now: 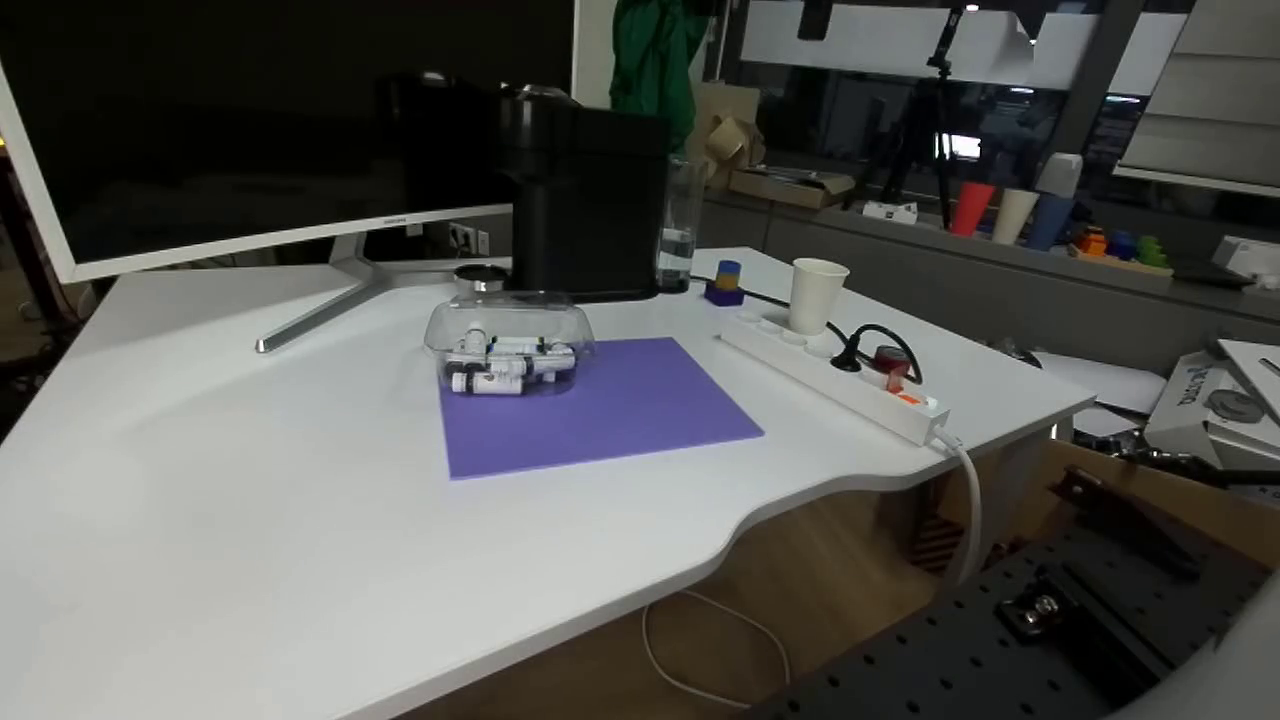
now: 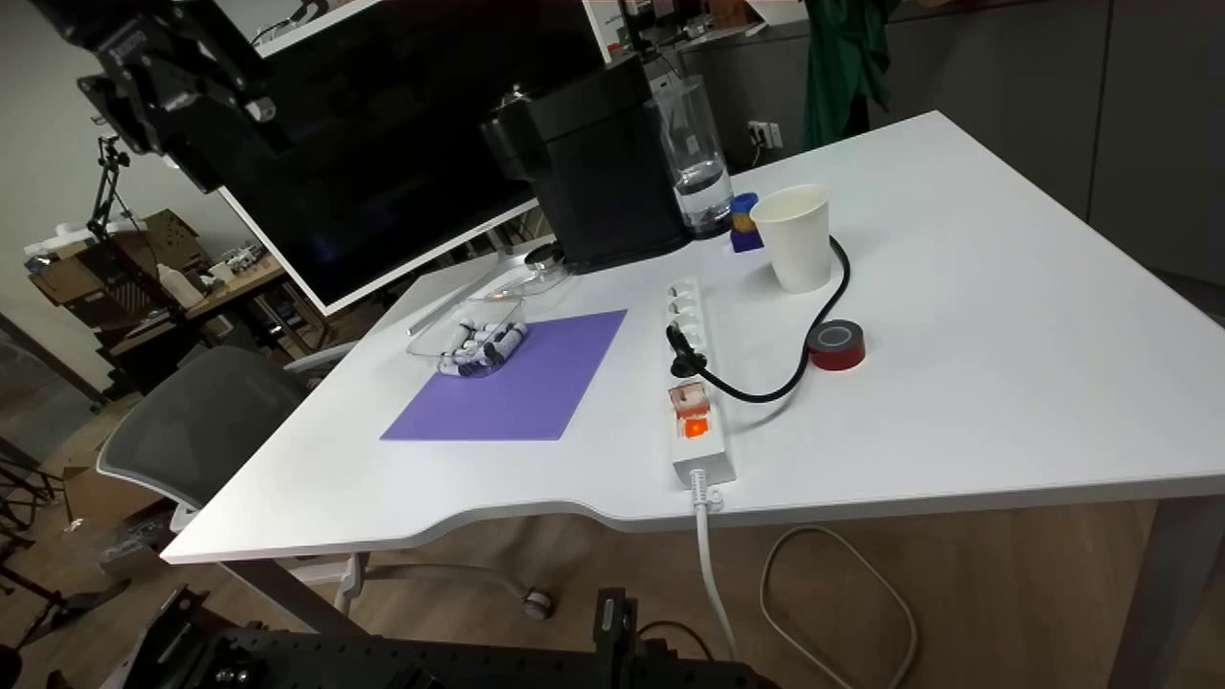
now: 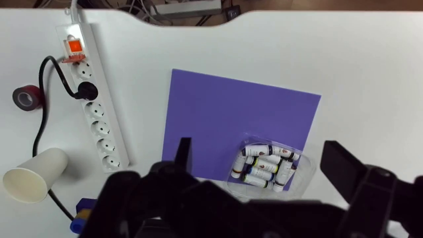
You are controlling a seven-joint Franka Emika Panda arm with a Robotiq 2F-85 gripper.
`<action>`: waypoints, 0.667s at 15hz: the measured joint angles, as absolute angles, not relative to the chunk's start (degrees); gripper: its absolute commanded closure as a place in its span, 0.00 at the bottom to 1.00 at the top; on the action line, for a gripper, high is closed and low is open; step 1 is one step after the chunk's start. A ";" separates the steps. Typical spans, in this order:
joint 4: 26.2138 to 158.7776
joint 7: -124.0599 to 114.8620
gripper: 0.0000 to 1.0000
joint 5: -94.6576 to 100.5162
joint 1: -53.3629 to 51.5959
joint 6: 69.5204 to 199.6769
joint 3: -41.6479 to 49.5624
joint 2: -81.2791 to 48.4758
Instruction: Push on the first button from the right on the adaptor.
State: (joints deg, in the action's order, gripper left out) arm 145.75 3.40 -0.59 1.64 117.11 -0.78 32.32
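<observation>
The adaptor is a white power strip on the white table, seen in both exterior views (image 1: 840, 392) (image 2: 706, 457) and in the wrist view (image 3: 110, 115). Its orange button (image 1: 908, 398) (image 2: 696, 427) (image 3: 75, 45) sits at the end near the white cord. A clear reddish cover (image 1: 896, 378) (image 2: 689, 397) (image 3: 74, 59) stands flipped up beside the button. My gripper (image 3: 258, 142) is open and empty, its fingers wide apart above the table, over the purple sheet and plastic box. It also shows at the upper left in an exterior view (image 2: 206, 124), well away from the adaptor.
A black plug (image 3: 88, 91) with a looping cable sits in the strip. Red tape (image 2: 836, 346) and a paper cup (image 2: 796, 239) stand beside it. A clear box of tubes (image 3: 302, 178) rests on a purple sheet (image 3: 214, 109). A coffee machine (image 1: 590, 200) and monitor (image 1: 250, 110) stand behind.
</observation>
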 measured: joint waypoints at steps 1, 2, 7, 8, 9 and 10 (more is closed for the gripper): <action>146.54 3.35 0.00 0.01 2.12 120.59 -0.49 31.09; 147.36 3.35 0.00 0.45 2.70 124.16 -0.05 29.49; 149.51 5.16 0.00 2.86 5.68 137.61 3.98 18.45; 149.55 6.77 0.00 3.97 6.34 139.22 5.03 16.15; 149.52 8.74 0.00 5.73 7.17 140.23 6.12 13.91; 149.47 10.65 0.00 7.55 8.10 140.91 7.14 11.85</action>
